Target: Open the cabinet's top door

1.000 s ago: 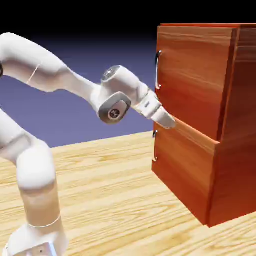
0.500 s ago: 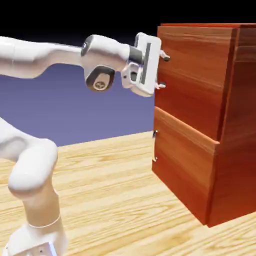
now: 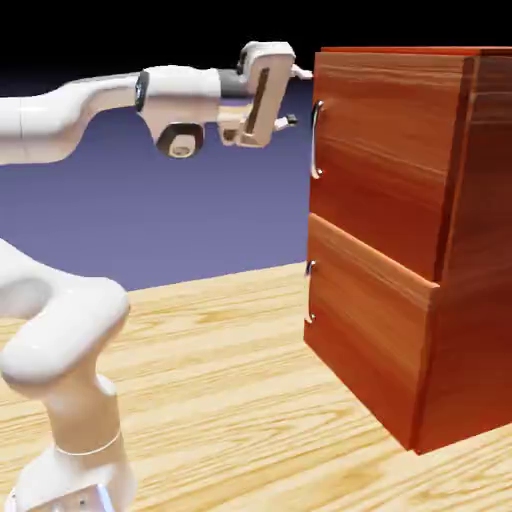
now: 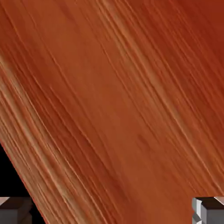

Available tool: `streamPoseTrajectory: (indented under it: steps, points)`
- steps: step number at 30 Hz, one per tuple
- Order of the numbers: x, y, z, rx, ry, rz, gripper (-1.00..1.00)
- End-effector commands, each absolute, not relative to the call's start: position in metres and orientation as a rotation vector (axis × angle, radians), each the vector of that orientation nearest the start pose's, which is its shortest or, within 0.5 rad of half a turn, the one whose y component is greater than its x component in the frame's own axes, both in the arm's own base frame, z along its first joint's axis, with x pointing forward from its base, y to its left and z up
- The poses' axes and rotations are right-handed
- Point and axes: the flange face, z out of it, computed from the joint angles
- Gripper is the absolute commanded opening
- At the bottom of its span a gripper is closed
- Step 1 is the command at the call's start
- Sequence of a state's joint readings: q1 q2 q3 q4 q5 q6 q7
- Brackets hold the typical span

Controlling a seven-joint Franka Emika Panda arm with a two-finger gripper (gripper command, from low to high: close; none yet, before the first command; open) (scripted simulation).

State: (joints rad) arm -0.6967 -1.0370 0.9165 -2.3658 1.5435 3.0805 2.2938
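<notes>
Exterior view: gripper [image 3: 297, 96] now higher than a second ago, lifted from the seam between the two panels up to the cabinet [image 3: 400, 240] top corner, jaws spread, grasping nothing. Just left of the top door [image 3: 385, 160], handle [image 3: 316, 140] uncovered again, door still flush.

Hand view: filled by slanted reddish wood grain; grey fingertips [image 4: 209, 211] wide apart at the bottom corners.

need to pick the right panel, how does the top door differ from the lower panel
The top door is taller; the lower panel is shorter. The top door's handle is a long vertical silver bar; the lower panel's handle is smaller. The open gripper sits level with the top door's handle, well above the lower panel. Both are shut, reddish-brown wood grain, with handles at the same edge.
</notes>
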Motion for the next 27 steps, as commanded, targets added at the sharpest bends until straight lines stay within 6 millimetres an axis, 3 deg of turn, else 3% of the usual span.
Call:
streamPoseTrajectory:
  steps: [1, 7, 14, 15, 20, 21, 22, 27]
  points:
    - [0.347, 0.161, 0.653, 0.054, 1.600, -0.044, 0.00]
    - [0.363, 0.205, 0.619, 0.327, 1.539, 0.248, 0.00]
    - [0.394, 0.245, 0.555, 0.645, 1.465, 0.579, 0.00]
    - [0.394, 0.245, 0.555, 0.645, 1.465, 0.579, 0.00]
    - [0.444, 0.243, 0.555, 0.645, 1.465, 0.579, 0.00]
    - [0.444, 0.243, 0.555, 0.645, 1.465, 0.579, -1.00]
    - [0.444, 0.243, 0.555, 0.645, 1.465, 0.579, -1.00]
    - [0.406, 0.227, 0.555, 0.573, 1.504, 0.657, -1.00]
